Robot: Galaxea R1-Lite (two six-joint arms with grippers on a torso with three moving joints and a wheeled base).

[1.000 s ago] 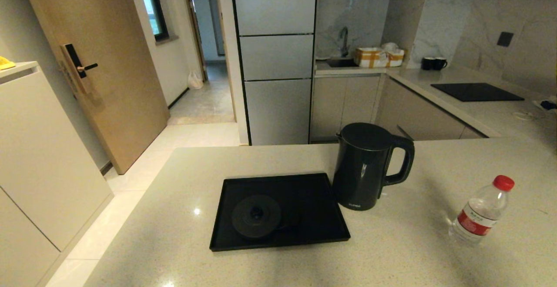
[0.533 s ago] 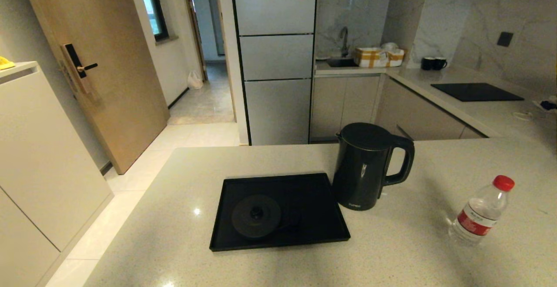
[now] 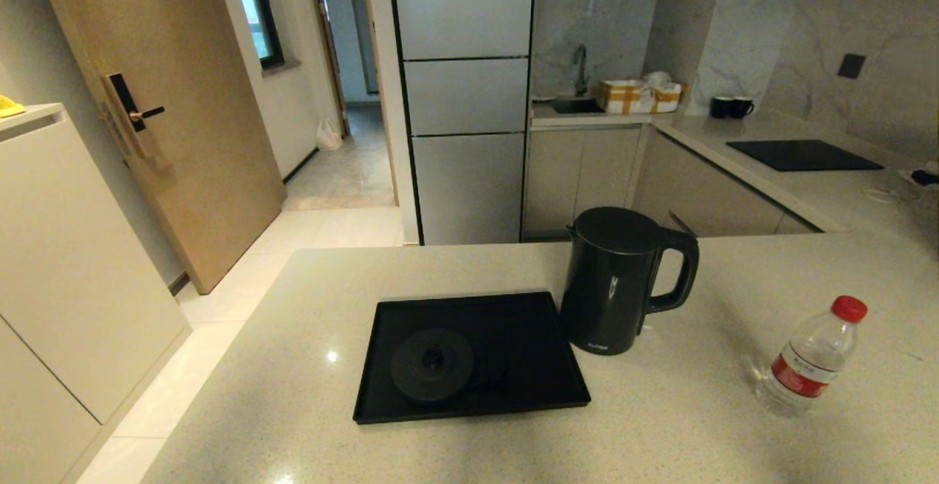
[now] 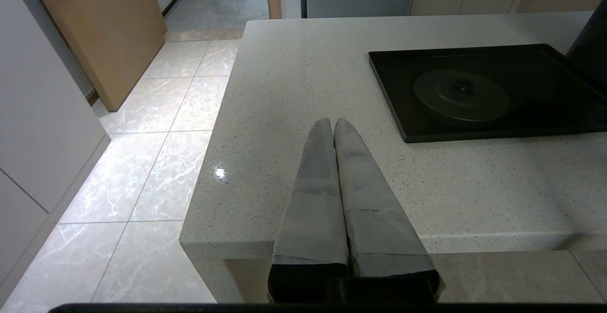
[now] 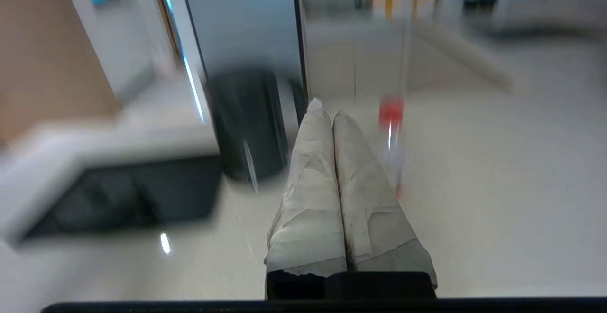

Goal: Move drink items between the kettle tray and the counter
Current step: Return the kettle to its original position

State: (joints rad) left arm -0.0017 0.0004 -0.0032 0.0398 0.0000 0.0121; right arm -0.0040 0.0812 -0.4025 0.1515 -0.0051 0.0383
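On counter, right of kettle tray — kettle stands off its round base; water bottle further right. Nothing moved yet, judging by layout. Right gripper pressed together, empty; left gripper likewise, parked at counter's near edge.

A wooden door with a black lock handle stands at the left, beside a pale cabinet and a tiled floor. A tall grey panelled unit rises at centre, with a sink and tap and a taped cardboard box to its right. Two dark mugs stand near the corner, and a black flush cooktop panel lies further right below a dark wall socket.
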